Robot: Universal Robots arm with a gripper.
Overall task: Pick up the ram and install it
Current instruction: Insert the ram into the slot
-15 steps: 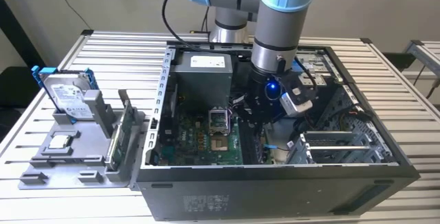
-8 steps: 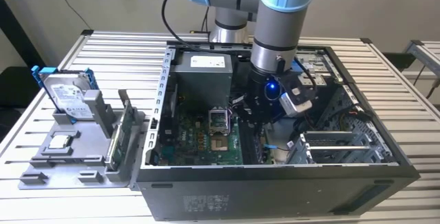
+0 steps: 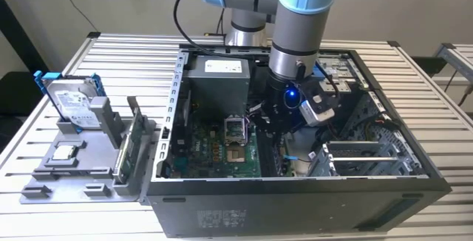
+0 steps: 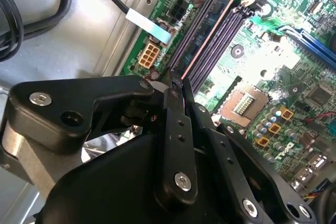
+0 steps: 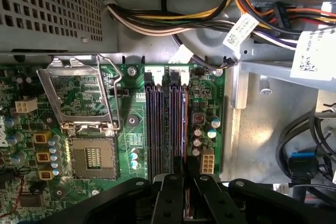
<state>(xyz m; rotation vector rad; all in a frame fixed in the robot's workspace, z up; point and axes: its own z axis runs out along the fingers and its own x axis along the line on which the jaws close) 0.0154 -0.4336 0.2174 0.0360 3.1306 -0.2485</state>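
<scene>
The ram (image 5: pixel 184 124) is a thin dark stick seen edge-on, standing along one of the memory slots (image 5: pixel 156 129) on the green motherboard (image 5: pixel 131 124). In the second wrist view its top edge (image 4: pixel 210 35) shows as a thin coppery line running down the slot. My gripper (image 5: pixel 184 170) is shut on the ram at its near end, with the black fingers (image 4: pixel 175 95) pinching it from both sides. In the exterior view my arm (image 3: pixel 296 58) reaches down into the open computer case (image 3: pixel 296 196), and the gripper's fingers are hidden in the dark there.
The CPU socket (image 5: pixel 92 156) lies open, its metal frame (image 5: pixel 79 93) lifted, beside the slots. Cable bundles (image 5: pixel 173 22) and the power supply (image 3: pixel 218 80) crowd the case. A grey tray (image 3: pixel 74 169) on the exterior view's left holds a hard drive (image 3: pixel 74 105) and an upright green board (image 3: pixel 127 152).
</scene>
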